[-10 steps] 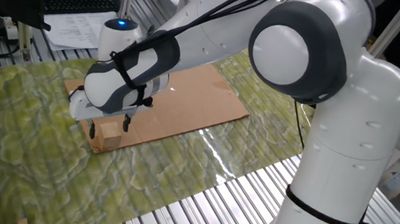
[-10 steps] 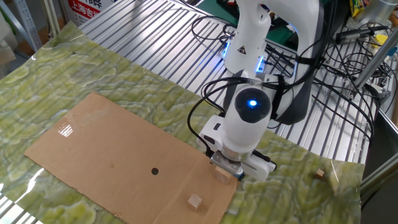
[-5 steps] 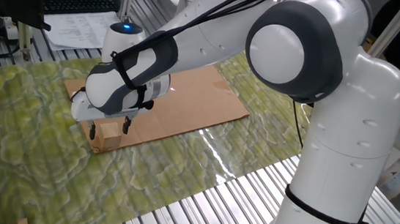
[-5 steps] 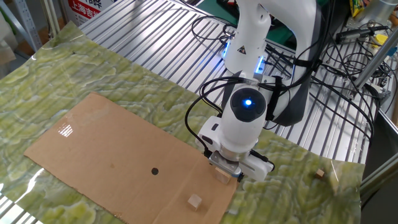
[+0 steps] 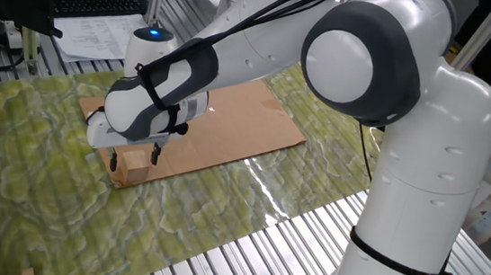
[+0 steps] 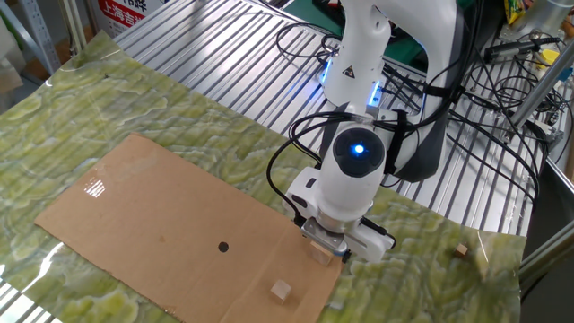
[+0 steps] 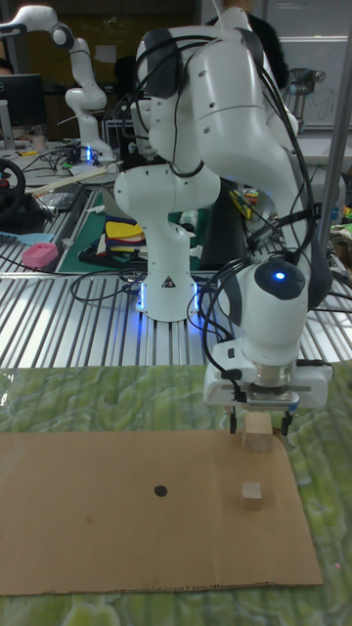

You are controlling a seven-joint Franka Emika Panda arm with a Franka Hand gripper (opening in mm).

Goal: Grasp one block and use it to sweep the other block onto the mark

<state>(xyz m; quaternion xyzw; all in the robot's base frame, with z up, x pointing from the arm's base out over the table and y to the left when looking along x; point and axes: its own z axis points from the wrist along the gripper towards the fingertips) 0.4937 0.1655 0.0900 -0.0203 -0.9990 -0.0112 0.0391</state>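
One fixed view: gripper (image 5: 134, 157) straddles the pale cube (image 5: 134, 171) at the cardboard (image 5: 237, 128) corner; contact unclear.

Other fixed view: cube mostly hidden; small brown block (image 6: 282, 290) lies near it, dot mark (image 6: 222, 247) farther along.

Tall fixed view: grasp step; next, close, sweep toward the mark.

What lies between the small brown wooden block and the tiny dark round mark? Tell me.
Nothing but bare brown cardboard. In the tall fixed view, the stretch from the small brown wooden block across to the tiny dark round mark holds no object.
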